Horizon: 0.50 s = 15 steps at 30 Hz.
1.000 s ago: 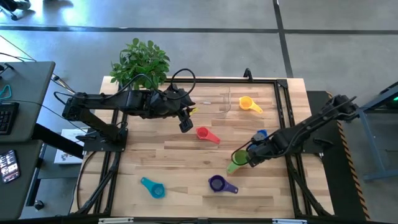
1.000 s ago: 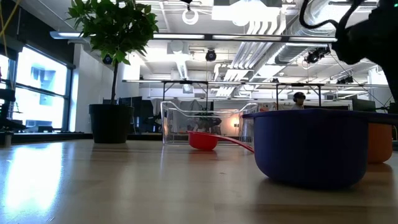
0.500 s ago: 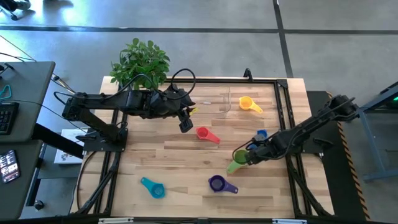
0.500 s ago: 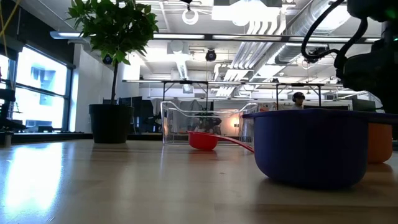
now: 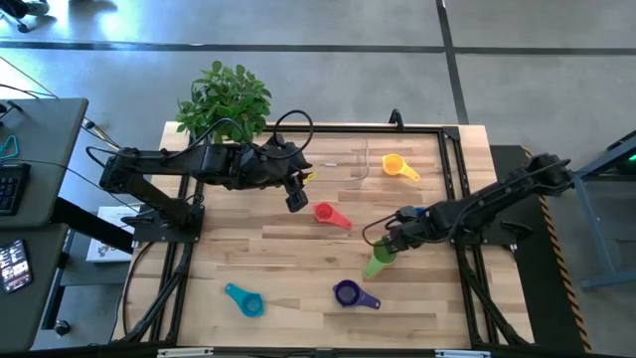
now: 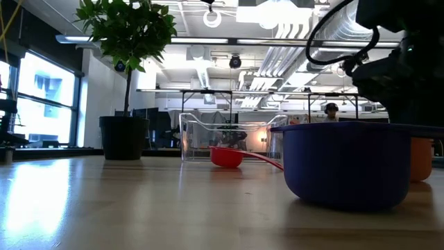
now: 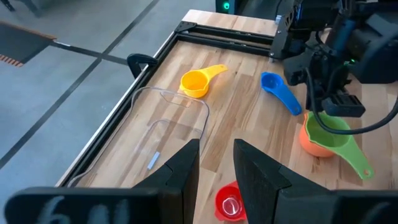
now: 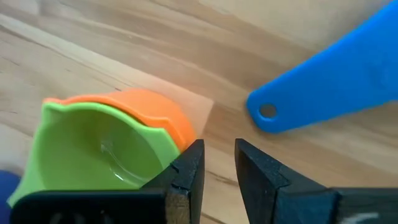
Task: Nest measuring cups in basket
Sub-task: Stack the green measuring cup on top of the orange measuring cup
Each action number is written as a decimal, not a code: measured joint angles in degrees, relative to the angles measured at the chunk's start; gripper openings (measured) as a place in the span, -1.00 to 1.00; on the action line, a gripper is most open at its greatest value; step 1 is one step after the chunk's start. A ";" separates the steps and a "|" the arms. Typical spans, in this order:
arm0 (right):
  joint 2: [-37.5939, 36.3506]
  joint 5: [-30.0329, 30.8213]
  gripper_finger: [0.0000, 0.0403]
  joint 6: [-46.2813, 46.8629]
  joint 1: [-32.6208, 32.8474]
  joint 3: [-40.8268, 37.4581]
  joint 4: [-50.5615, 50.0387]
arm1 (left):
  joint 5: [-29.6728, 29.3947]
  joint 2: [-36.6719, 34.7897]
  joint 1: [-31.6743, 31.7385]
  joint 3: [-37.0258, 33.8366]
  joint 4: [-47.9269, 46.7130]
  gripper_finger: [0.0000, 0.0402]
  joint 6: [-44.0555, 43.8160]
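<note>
No readable writing shows on the green cup (image 7: 328, 134) or the basket (image 7: 163, 118).

No text, label, brand, number or sign can be read in any of the views; the small bright mark inside the round red plastic measuring cup (image 7: 229, 203), at the bottom of the left wrist view, is too blurred to make out.

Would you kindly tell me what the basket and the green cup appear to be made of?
The basket looks like clear, glossy plastic: the wood grain shows through its walls. The green cup, nested in an orange cup, looks like smooth moulded plastic with a soft sheen.
</note>
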 joint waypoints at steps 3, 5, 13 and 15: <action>0.00 0.00 -0.61 -1.99 -1.56 0.00 1.85 | 0.00 0.00 0.00 0.02 0.00 -0.55 0.00; 0.00 -0.02 -0.61 -3.55 -2.42 0.00 3.47 | 0.00 0.00 0.00 0.00 0.00 -0.55 0.02; 0.00 -0.09 -0.61 -6.99 -4.59 0.00 6.68 | 0.00 0.00 0.00 0.01 0.02 -0.55 0.02; 0.00 -0.37 -0.61 -7.97 -4.95 0.00 7.47 | 0.00 0.00 0.00 0.01 0.02 -0.55 0.02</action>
